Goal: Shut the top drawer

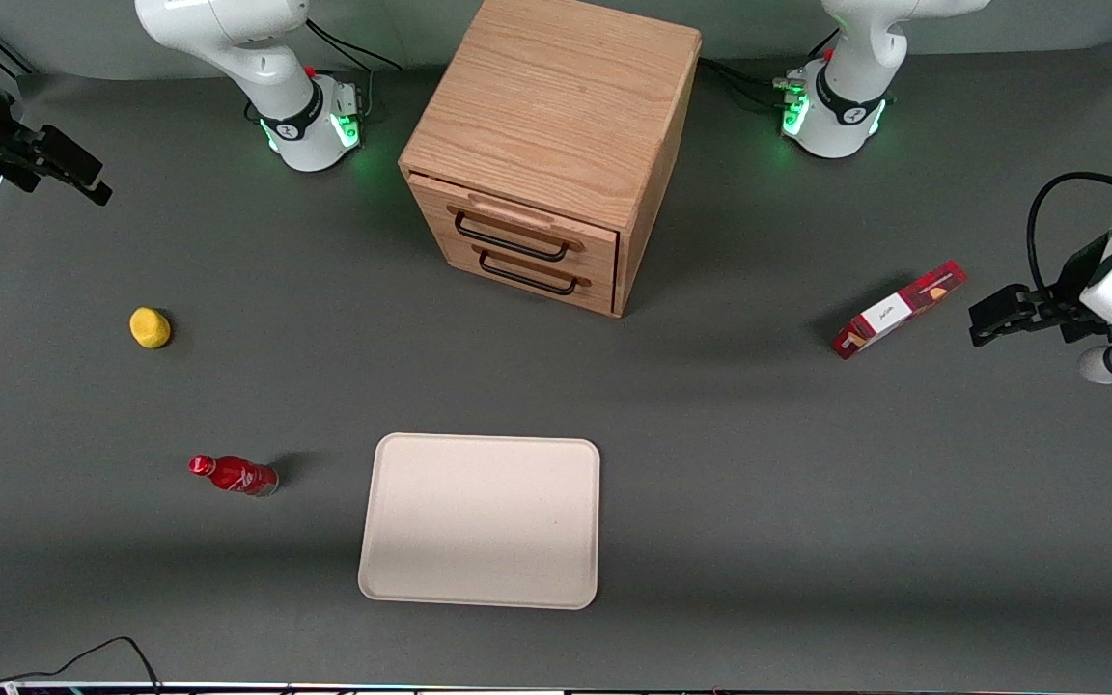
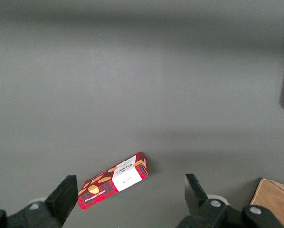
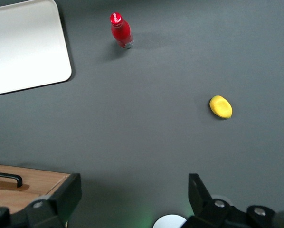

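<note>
The oak cabinet [image 1: 556, 106] stands at the middle of the table, farther from the front camera than the tray. Its top drawer [image 1: 527, 224] sticks out a little from the cabinet face, with a black wire handle [image 1: 510, 241]. The lower drawer front [image 1: 537, 275] sits flush below it. My right gripper [image 1: 83, 176] hangs open and empty above the table toward the working arm's end, well apart from the cabinet. In the right wrist view its fingers [image 3: 68, 192] stand wide apart around the gripper [image 3: 132, 190], and a wood edge with a black handle [image 3: 6, 178] shows beside them.
A yellow lemon [image 1: 150, 327] and a red bottle [image 1: 233, 475] lie toward the working arm's end. A beige tray [image 1: 481, 521] sits nearer the front camera than the cabinet. A red snack box [image 1: 899, 309] lies toward the parked arm's end.
</note>
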